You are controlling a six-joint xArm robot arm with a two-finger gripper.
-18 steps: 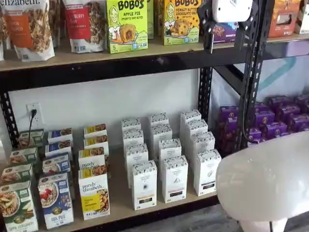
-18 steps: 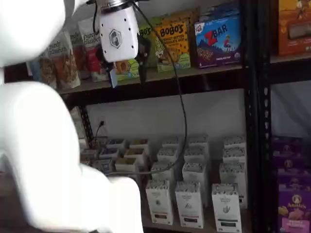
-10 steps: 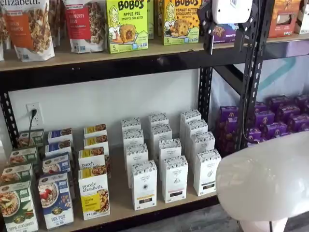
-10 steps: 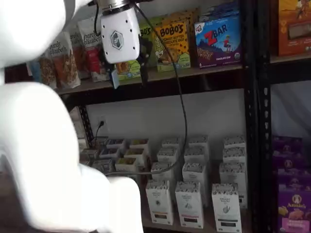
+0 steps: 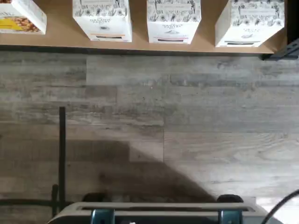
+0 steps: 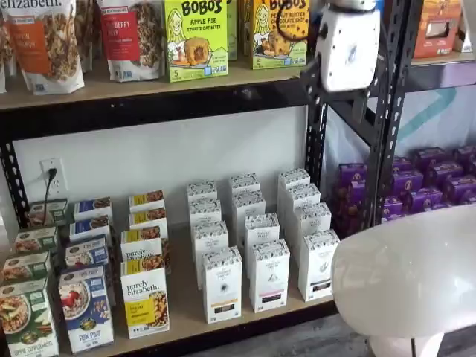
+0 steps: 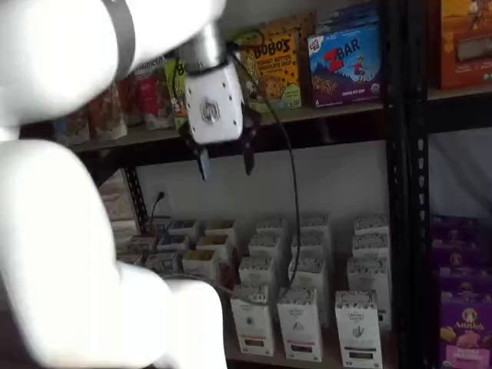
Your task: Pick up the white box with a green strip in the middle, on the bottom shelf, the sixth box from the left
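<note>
Gripper point(image 7: 224, 163) hangs high beside upper shelf, black fingers spread with plain gap, nothing held; white box point(image 6: 318, 265) stands at right end of front row on bottom shelf point(image 6: 186, 309), well below; risk: near-identical cartons point(image 6: 268, 274) just beside it invite wrong pick; descent could clip upright point(image 6: 387, 111).
</note>
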